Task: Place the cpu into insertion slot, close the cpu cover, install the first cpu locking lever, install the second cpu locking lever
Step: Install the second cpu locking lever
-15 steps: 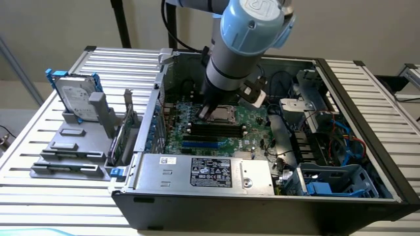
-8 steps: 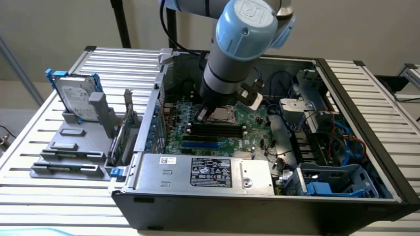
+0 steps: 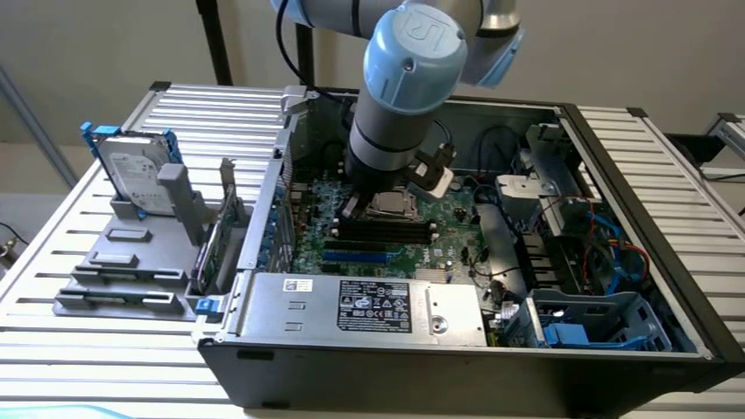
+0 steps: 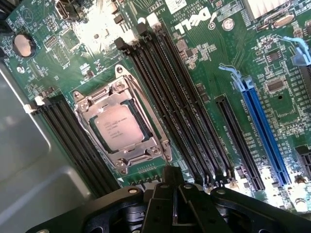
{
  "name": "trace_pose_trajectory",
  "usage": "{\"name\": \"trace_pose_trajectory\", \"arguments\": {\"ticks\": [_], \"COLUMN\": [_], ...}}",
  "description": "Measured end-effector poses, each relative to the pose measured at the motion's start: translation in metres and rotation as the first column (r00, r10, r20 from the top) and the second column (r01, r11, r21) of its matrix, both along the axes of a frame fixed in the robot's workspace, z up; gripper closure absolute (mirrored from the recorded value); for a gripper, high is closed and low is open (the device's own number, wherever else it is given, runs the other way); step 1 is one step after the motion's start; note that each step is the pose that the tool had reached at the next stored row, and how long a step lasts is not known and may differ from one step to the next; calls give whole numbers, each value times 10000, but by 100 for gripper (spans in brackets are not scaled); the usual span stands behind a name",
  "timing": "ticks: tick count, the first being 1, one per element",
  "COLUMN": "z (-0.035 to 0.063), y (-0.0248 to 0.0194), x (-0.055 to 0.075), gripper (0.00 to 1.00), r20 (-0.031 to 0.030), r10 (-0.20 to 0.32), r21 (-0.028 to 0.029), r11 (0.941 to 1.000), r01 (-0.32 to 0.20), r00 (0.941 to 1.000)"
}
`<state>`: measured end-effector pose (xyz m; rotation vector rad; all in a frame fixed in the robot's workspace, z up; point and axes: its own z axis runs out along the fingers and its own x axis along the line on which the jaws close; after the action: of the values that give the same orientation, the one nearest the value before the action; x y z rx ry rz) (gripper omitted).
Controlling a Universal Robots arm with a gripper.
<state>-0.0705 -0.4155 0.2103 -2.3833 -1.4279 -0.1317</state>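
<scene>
The claw (image 4: 170,177) has its fingers pressed together with nothing between them, and its tip hangs just beside the insertion slot (image 4: 121,127), off the socket's corner nearest the long black memory slots (image 4: 180,111). The cpu (image 4: 118,128) already lies flat in that slot, pale metal top upward, and the cpu cover (image 4: 99,99) is down around it as a silver frame, so the chip shows through the frame's square window. The claw is close to the cover but touches neither it nor the chip, as far as the wrist view tells.

Counted in the wrist view: one cpu, one cover, one socket, four black memory slots in a bank on one side of the socket and a second dark bank (image 4: 73,145) on the opposite side whose slots cannot be counted surely, one long blue expansion slot (image 4: 260,131), one round coin battery (image 4: 23,44).

In the exterior view the green circuit board (image 3: 454,218) lies in the floor of an open black computer case (image 3: 466,375), with a grey power supply (image 3: 361,305) along the case's near edge. The case rests on a counter (image 3: 70,305) of ribbed grey metal slats. Toward the counter's edge at the exterior view's left a hard drive (image 3: 131,175) stands upright in a grey holder (image 3: 128,262). Pale walls stand behind.
</scene>
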Motion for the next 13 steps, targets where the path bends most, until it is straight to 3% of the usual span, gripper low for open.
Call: {"name": "trace_pose_trajectory", "arguments": {"ticks": [13], "z": [-111], "y": [36], "x": [0], "gripper": [89], "r20": [179], "r10": [1], "r21": [-26], "r11": [10000], "r01": [-1], "r00": [9998]}}
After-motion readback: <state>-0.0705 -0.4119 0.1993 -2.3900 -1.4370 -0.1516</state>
